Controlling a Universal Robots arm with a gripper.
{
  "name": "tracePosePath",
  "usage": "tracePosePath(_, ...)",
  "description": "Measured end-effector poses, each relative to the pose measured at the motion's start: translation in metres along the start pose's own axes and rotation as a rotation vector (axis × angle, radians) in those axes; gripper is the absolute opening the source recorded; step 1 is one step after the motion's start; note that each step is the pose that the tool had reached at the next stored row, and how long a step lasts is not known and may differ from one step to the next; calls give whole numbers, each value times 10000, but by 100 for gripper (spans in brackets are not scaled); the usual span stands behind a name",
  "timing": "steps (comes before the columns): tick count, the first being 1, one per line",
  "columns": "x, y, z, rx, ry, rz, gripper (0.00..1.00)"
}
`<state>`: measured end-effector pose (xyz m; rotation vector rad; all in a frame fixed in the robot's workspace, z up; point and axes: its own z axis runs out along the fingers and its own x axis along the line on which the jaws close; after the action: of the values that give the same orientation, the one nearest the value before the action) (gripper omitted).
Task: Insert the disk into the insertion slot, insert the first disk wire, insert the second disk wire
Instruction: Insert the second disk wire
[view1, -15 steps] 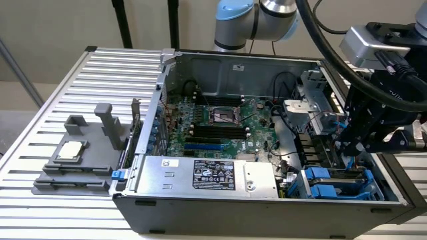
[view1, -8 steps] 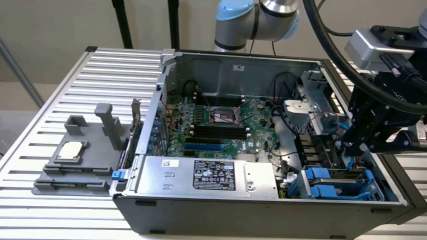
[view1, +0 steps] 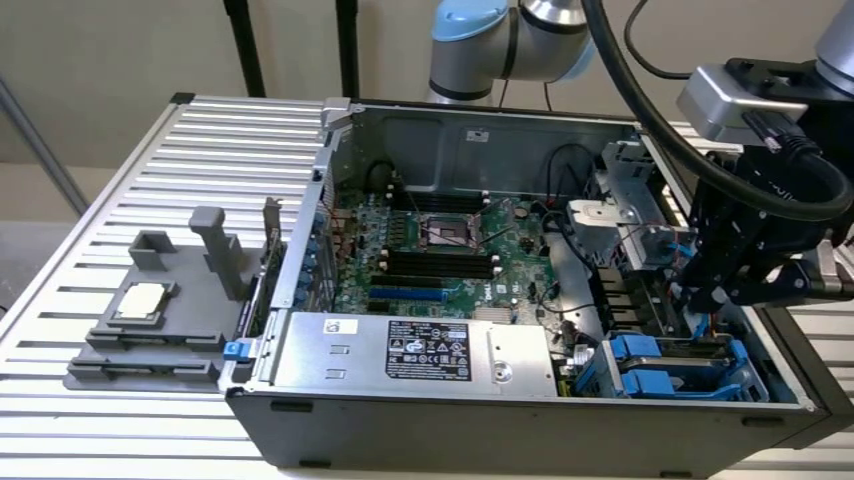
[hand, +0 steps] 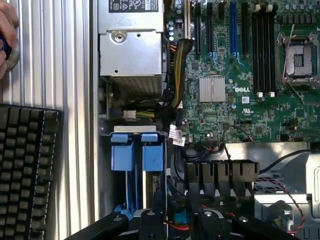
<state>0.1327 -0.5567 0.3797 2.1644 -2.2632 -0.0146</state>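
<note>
Here, nearest in the exterior view, the open computer case (view1: 534, 425) lies on its side on a ribbed metal tabletop (view1: 120, 200). Along its front edge sits a silver power supply box (view1: 414, 355) with a black label. Beside it, in the case corner toward the exterior view's right, is the insertion slot (view1: 681, 370), a blue-grey drive cage with bright blue clips. Its long axis runs along the front wall of the case. The disk cannot be told apart from the cage from here; in the wrist view the cage (hand: 132, 165) shows two blue clip tabs side by side and a blue rail between them, running lengthwise away from the tabs.

Just above and behind the cage hangs the black tool (view1: 727, 285), pointing down into the case near a bundle of blue cables. Its jaws are partly open; whether they hold anything I cannot tell; the tips are lost among cables and dark plastic.

Farther in, the green motherboard (view1: 441, 250) with an empty CPU socket and black memory slots. Off the case, to the exterior view's left, a grey fixture (view1: 154, 330) holds a small processor-like square. In the wrist view, a black keyboard (hand: 25, 170) and part of a person's hand (hand: 7, 37).
</note>
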Motion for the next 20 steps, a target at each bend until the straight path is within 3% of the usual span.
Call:
tracePosePath(12,-114,-16,47,17,373,5,32)
tracePosePath(14,-123,-17,51,19,424,6,30)
tracePosePath(15,-127,-18,52,20,449,6,23)
tracePosePath(18,-130,-19,56,21,476,6,23)
tracePosePath(20,-127,-19,55,21,478,6,16)
